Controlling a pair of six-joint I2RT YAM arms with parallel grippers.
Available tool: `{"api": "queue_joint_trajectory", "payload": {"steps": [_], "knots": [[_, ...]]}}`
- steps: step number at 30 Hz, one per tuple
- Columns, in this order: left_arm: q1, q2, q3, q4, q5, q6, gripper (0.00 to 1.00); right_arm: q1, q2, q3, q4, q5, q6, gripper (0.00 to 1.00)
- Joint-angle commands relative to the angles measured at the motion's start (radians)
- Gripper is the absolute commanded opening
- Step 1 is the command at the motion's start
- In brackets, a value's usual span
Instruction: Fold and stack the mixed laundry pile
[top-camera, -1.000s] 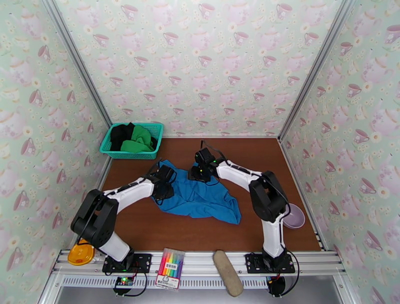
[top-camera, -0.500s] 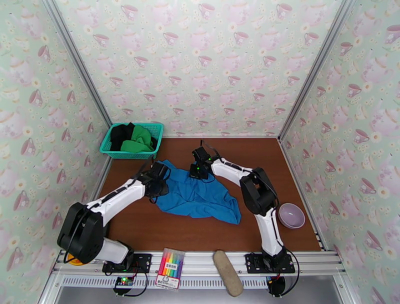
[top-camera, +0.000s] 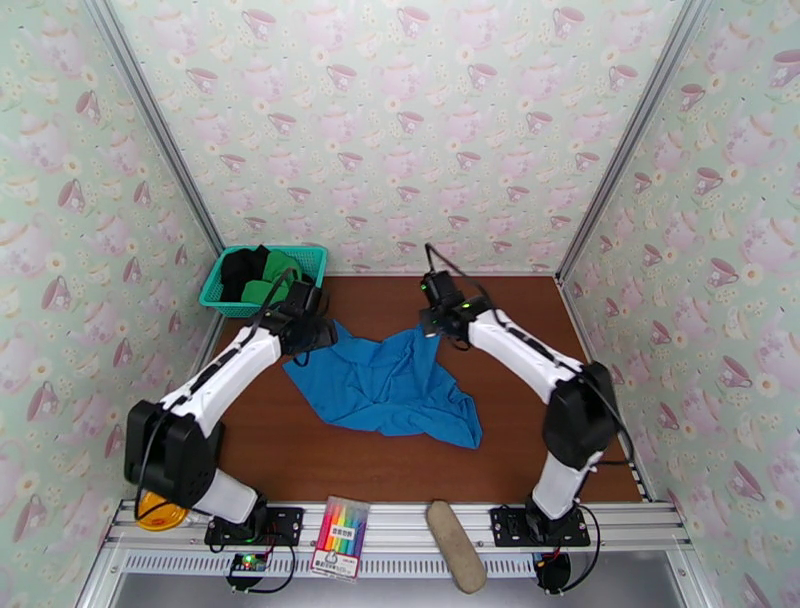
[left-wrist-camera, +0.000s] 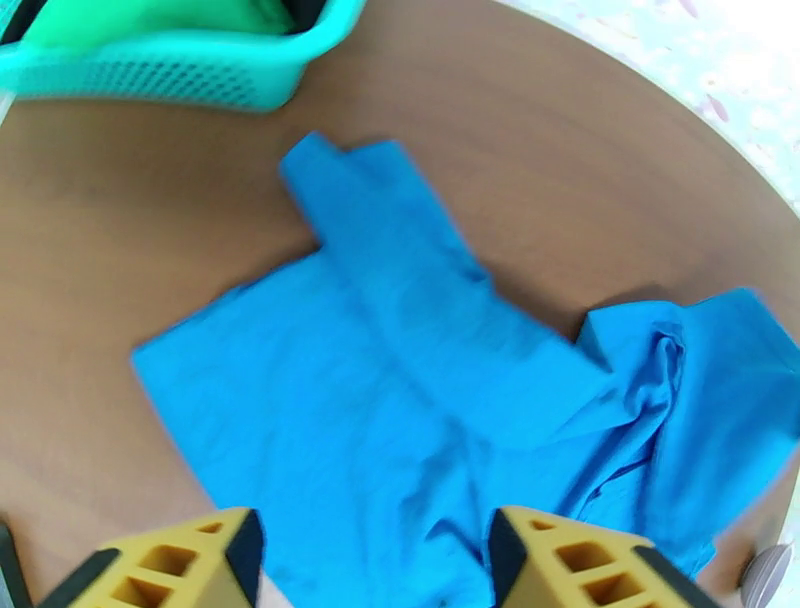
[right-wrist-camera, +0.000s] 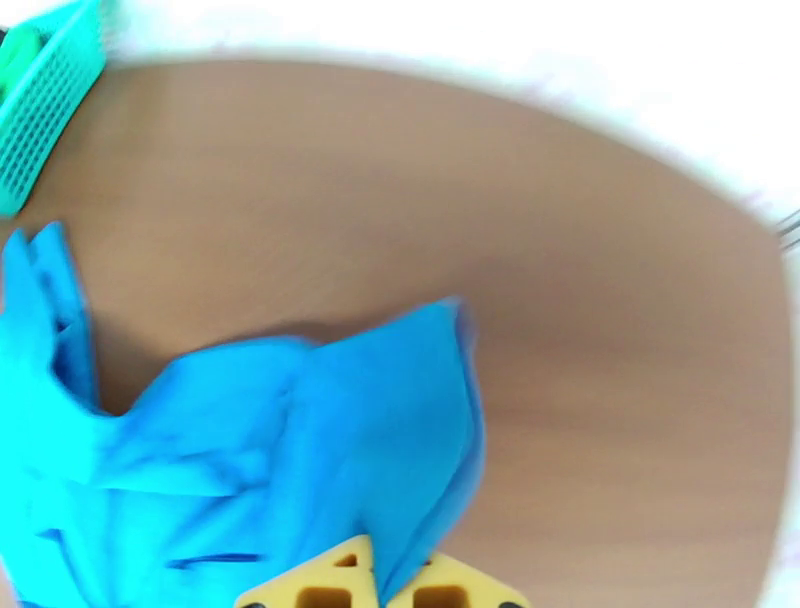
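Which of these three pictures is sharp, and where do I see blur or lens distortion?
Top external: sharp and evenly lit, the blue garment crisp. Left wrist: mild motion blur on the teal basket, the table edge bowed by the lens. Right wrist: the heaviest blur, cloth edges smeared, the far wall bleached white.

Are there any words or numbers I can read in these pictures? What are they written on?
On the pack of coloured pens, at the bottom of the top view: small dark print on its white strips, too small to read.
On the blue garment, the teal basket and the teacup wallpaper: no words or numbers to see.
Nothing can be quoted.
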Motion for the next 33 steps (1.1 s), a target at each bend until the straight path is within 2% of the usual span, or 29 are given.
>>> {"api": "queue_joint_trajectory", "payload": {"steps": [1, 5, 8, 10, 13, 19, 24, 33], "knots": [[0.001, 0.084, 0.063, -0.006, 0.06, 0.05, 0.55, -0.026, 0.034, -0.015, -0.045, 0.134, -0.188, 0.0], [-0.005, 0.194, 0.134, -0.005, 0.119, 0.075, 0.49, -0.035, 0.082, 0.027, -0.062, 0.198, -0.203, 0.0], [-0.018, 0.242, 0.15, -0.023, 0.098, 0.083, 0.41, -0.045, 0.106, 0.05, -0.101, 0.302, -0.172, 0.0], [-0.028, 0.22, 0.1, -0.016, 0.071, 0.063, 0.36, -0.059, 0.109, 0.05, -0.116, 0.372, -0.144, 0.0], [-0.049, 0.148, -0.028, -0.005, 0.039, 0.023, 0.31, -0.091, 0.111, 0.048, -0.117, 0.411, -0.122, 0.0], [-0.065, 0.156, -0.285, 0.051, 0.033, -0.071, 0.27, -0.175, 0.156, 0.117, -0.093, 0.349, -0.099, 0.0], [-0.09, 0.168, -0.396, 0.129, 0.095, -0.171, 0.24, -0.231, 0.276, 0.296, -0.097, 0.3, -0.127, 0.0], [-0.315, 0.172, -0.483, 0.142, 0.23, -0.327, 0.25, -0.325, 0.494, 0.698, -0.199, 0.251, -0.104, 0.0]]}}
